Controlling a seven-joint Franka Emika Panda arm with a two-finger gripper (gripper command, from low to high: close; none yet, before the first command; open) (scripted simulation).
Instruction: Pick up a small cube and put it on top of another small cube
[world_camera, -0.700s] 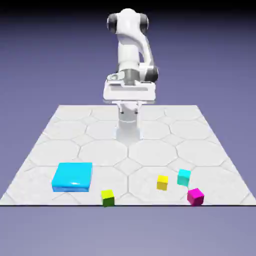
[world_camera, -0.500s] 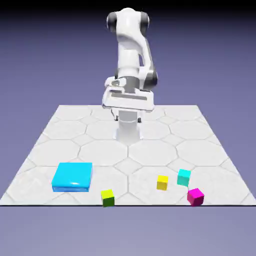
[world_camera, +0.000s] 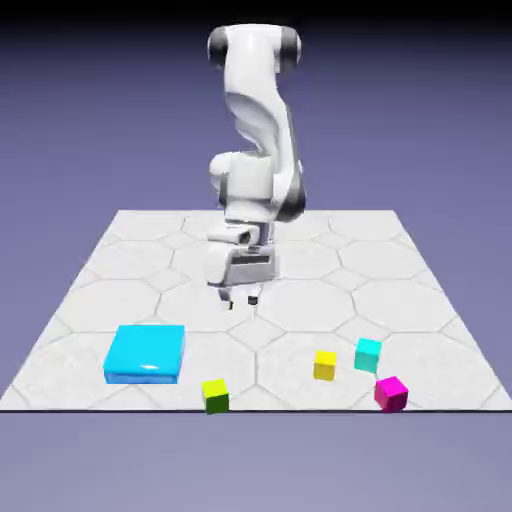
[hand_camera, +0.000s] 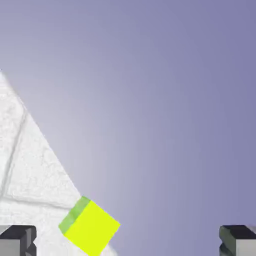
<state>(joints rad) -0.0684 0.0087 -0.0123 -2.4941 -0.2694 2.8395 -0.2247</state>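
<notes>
**When closing in near an edge, centre first**

Before lowering the hand (world_camera: 241, 303), best to shift over the lime cube (world_camera: 215, 397), at the near edge of the desk (world_camera: 305, 303), to the right of the flat cyan block (world_camera: 146, 353) in the exterior view. Turn to square the fingers with its sides, appearing skewed in the hand view; then descend straight, avoiding any nudge over the edge. Hand spread wide, holding nothing, touching nothing, well apart from the cube.
</notes>
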